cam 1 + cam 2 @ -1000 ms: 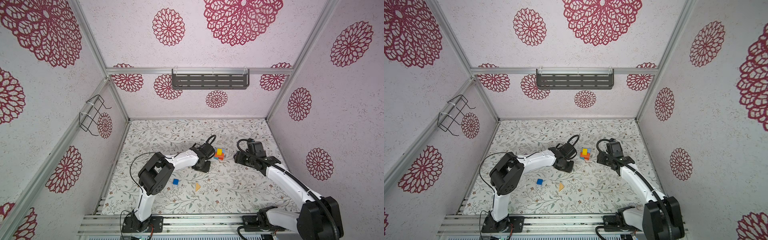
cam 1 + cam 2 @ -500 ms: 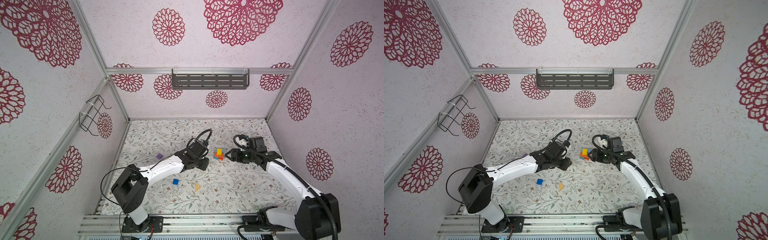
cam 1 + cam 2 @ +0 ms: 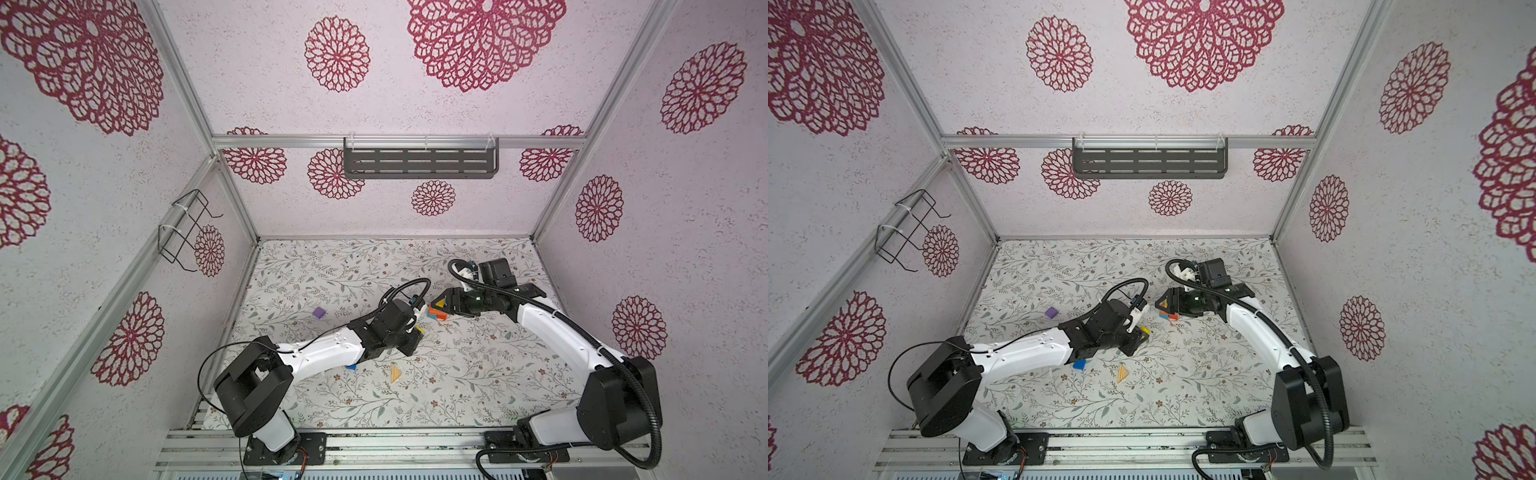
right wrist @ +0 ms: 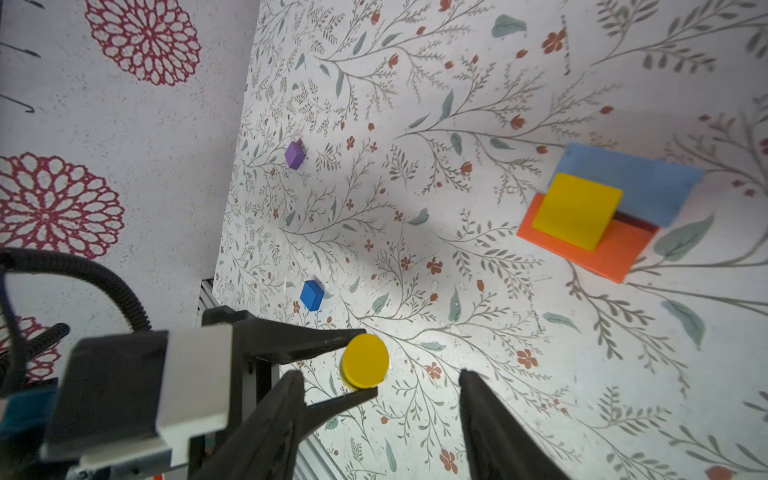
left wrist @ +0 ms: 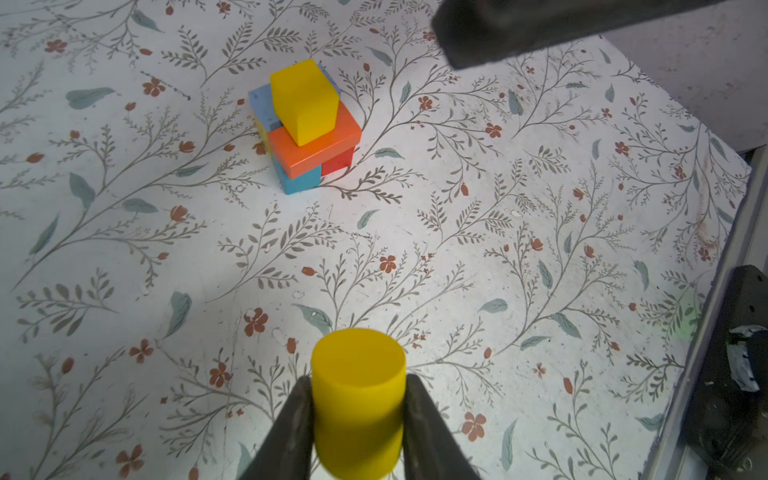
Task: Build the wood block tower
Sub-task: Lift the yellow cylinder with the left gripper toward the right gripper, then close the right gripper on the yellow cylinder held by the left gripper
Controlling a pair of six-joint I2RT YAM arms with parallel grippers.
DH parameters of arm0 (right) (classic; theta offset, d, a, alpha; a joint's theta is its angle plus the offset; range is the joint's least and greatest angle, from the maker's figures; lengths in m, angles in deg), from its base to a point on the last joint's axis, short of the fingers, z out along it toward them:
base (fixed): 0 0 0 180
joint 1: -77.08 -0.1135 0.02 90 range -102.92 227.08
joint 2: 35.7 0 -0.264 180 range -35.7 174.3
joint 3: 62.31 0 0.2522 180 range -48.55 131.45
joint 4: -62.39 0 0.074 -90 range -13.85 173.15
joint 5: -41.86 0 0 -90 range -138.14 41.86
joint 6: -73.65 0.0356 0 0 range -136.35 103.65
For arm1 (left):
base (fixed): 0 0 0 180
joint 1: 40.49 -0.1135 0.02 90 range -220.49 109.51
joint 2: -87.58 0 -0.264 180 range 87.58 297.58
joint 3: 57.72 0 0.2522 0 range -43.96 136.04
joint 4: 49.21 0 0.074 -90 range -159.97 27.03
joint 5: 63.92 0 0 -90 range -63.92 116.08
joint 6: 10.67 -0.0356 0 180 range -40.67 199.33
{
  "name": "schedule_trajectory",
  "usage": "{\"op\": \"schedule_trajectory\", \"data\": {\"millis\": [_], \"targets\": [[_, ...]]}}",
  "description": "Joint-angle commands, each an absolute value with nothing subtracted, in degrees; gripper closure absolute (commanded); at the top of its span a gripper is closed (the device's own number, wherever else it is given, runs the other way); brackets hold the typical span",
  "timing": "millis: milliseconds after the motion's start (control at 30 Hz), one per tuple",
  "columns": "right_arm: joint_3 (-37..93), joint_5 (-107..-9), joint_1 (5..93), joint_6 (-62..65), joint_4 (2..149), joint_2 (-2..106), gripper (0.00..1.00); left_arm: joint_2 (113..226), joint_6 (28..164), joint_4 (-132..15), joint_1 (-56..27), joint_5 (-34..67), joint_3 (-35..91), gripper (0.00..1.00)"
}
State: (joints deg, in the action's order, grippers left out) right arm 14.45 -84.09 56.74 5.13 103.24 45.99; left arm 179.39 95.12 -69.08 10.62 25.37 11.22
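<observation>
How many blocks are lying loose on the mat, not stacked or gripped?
3: purple cube on the left, blue cube nearer the front, wooden wedge just right of it. More may be hidden.

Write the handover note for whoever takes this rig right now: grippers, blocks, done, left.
Left gripper: shut on the yellow wooden cylinder, short of the tower.
Right gripper: open, empty, near the tower.
Tower: teal block and red block at the base, orange brick and light blue brick across them, yellow cube on top.
Loose on the floral table: purple cube, blue cube, unpainted triangular wedge.
Done: three layers stacked.
Left: add the cylinder, then likely the three loose blocks.
</observation>
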Motion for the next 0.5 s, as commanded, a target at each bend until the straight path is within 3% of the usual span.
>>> {"op": "schedule_trajectory", "data": {"millis": [0,467], "targets": [[17.21,-86.81,56.18,2.91,106.02,46.79,0.38,176.17,92.01,-63.69,10.49,26.52,10.2,0.68],[16.94,-92.49,53.78,0.7,106.34,49.9,0.46,174.51,90.72,-60.6,10.46,26.64,7.89,0.68]]}}
